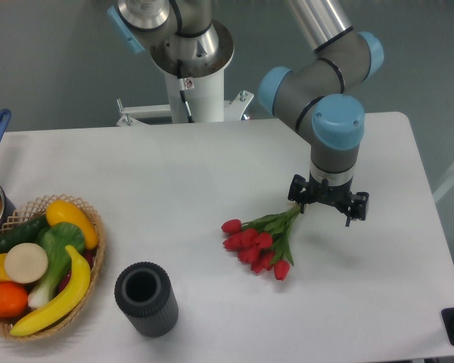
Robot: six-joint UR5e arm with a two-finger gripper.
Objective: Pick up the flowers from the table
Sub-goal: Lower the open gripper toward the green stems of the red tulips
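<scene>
A dark ribbed cup (146, 298) stands nearest, at the table's (212, 166) front edge. The gripper (327, 203) hangs over the stem ends of the flowers (257, 240), which lie right of centre; its fingers are spread, not pinching. A grip this far out risks thin stems slipping free. A fruit basket (41, 265) sits far left.

red flowers (253, 243) (green stems) on white table (212, 174).
</scene>
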